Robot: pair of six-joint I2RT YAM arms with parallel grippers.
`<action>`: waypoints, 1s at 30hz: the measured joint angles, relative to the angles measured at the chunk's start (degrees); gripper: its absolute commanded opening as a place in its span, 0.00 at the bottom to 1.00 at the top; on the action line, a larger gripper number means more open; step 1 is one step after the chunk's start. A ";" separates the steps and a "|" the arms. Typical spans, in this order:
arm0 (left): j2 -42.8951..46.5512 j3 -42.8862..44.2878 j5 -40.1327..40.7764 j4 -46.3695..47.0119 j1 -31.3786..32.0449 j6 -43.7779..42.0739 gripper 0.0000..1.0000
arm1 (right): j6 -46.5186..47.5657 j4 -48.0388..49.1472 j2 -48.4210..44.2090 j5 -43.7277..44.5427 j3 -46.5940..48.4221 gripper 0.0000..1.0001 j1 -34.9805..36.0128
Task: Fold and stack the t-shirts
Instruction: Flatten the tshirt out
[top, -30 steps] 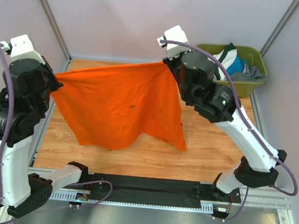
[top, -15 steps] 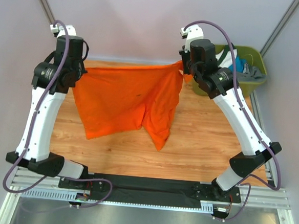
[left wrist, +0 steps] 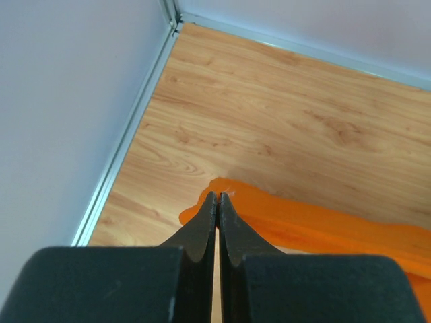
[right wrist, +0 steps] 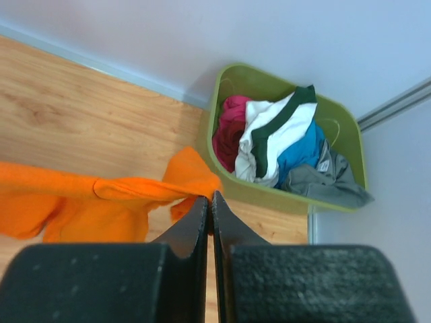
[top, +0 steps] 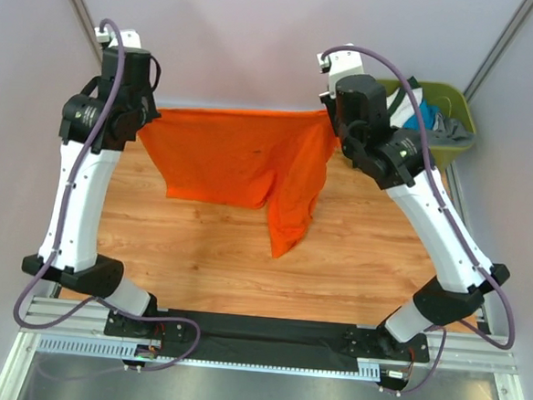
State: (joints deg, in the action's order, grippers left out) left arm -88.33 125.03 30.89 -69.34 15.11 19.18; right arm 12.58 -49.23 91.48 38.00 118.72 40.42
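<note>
Both ends of the orange t-shirt (top: 224, 156) hang stretched above the table (top: 199, 250) at its far side, the right part sagging bunched. Left wrist: my left gripper (left wrist: 217, 200) clamps a corner. Right wrist: my right gripper (right wrist: 209, 199) pinches cloth beside the tub (right wrist: 269, 195); I fear these thin grips slipping under tension.

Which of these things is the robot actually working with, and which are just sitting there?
In use: orange t-shirt, stretched between left gripper and right gripper.
Just sitting: olive-green tub, crumpled clothes inside it, wooden table.
</note>
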 measured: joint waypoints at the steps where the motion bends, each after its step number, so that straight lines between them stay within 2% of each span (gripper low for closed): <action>1: 1.11 0.00 -0.31 -0.59 0.00 0.11 0.00 | -0.90 -1.95 -0.48 -0.24 0.90 0.00 0.07; 4: 6.03 -1.64 -0.70 -2.89 0.00 1.18 0.00 | -4.04 -7.39 -2.86 -1.99 1.40 0.00 0.37; 7: 13.14 -8.26 -0.70 -3.85 0.02 3.54 0.00 | -8.09 -10.93 -6.47 -6.29 -3.30 0.00 0.79; 12: 22.99 -30.84 -0.24 -3.17 -0.28 10.36 0.00 | -15.08 -11.45 -5.66 -11.47 -15.82 0.00 2.99; 15: 22.62 -41.62 -0.44 -1.53 -1.01 13.27 0.00 | -17.73 -9.53 0.20 -12.46 -23.23 0.00 5.38; 18: 17.92 -47.39 -0.37 0.85 -2.14 15.15 0.00 | -19.93 -7.80 7.45 -16.48 -26.21 0.03 7.52; 21: 15.23 -49.70 0.74 3.69 -3.52 16.94 0.00 | -22.12 -4.92 11.06 -21.29 -26.32 0.13 8.85; 24: 15.39 -52.76 1.27 7.02 -5.95 18.82 0.00 | -24.65 -1.51 12.92 -26.14 -26.32 0.29 9.66; 27: 15.78 -58.03 0.81 10.51 -9.88 21.27 0.00 | -27.45 1.07 15.02 -30.47 -26.29 0.64 9.90; 28: 15.78 -59.58 0.55 11.15 -10.62 21.79 0.00 | -28.13 1.40 15.30 -31.10 -26.36 0.80 9.88; 30: 15.78 -63.28 0.20 12.52 -12.00 22.99 0.00 | -29.00 1.97 15.43 -32.26 -27.08 0.86 9.57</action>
State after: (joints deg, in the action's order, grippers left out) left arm -72.55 61.76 31.09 -56.82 3.11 42.17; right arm -16.43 -47.27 106.91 5.74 91.64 50.00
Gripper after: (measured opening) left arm 0.007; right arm 0.792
